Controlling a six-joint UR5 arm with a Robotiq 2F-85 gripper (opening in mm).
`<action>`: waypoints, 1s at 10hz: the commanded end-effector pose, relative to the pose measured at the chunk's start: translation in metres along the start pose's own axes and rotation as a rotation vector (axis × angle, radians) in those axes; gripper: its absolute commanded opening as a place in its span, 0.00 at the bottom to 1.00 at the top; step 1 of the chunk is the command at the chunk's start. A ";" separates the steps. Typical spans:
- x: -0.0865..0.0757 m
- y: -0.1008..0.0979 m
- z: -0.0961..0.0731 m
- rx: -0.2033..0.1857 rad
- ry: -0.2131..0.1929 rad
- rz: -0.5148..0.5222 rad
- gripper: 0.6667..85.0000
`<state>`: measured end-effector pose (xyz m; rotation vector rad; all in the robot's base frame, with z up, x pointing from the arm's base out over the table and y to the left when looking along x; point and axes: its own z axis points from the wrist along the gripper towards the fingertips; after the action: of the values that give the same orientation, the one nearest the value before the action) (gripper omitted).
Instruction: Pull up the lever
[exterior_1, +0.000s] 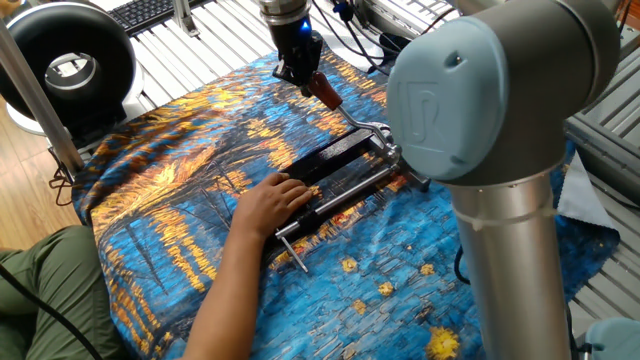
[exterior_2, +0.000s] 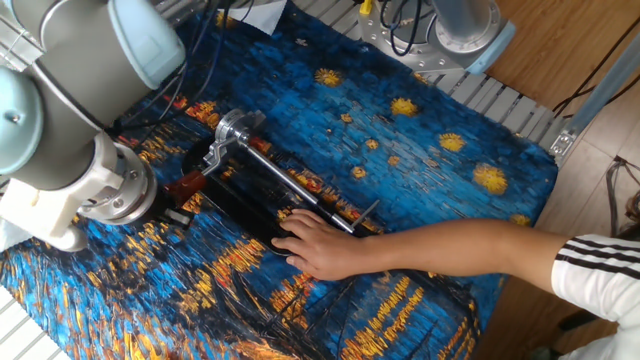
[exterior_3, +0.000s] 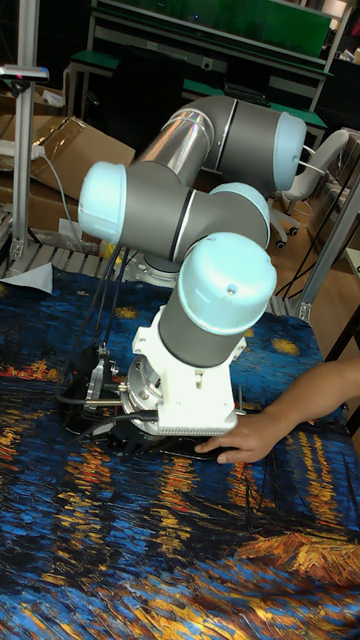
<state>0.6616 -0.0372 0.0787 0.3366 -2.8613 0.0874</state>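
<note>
The lever (exterior_1: 340, 108) is a short silver arm with a reddish-brown knob (exterior_1: 323, 90), hinged to the grey head (exterior_1: 385, 140) of the black clamp (exterior_1: 335, 165). It lies low, and the knob points to the far side of the cloth. My gripper (exterior_1: 298, 72) hangs right at the knob's upper left side. Its dark fingers merge, so I cannot make out the gap between them. In the other fixed view the knob (exterior_2: 186, 185) pokes out beside my wrist, and a fingertip shows beside it. The tall fixed view shows my wrist's white mount and silver flange, with the dark gripper mostly hidden beneath.
A person's hand (exterior_1: 270, 198) presses down on the clamp's bar, the forearm reaching in from the near edge. The clamp's thin screw rod with a crossbar (exterior_1: 295, 255) sticks out toward the person. A patterned blue-and-orange cloth (exterior_1: 180, 160) covers the table. A black round device (exterior_1: 70, 60) stands at the back left.
</note>
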 end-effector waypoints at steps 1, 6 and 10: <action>0.015 0.007 -0.001 -0.035 0.054 -0.017 0.00; 0.025 -0.002 -0.009 0.008 0.098 -0.012 0.00; 0.039 0.004 -0.023 0.020 0.155 0.019 0.00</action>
<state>0.6350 -0.0432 0.1012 0.3143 -2.7377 0.1334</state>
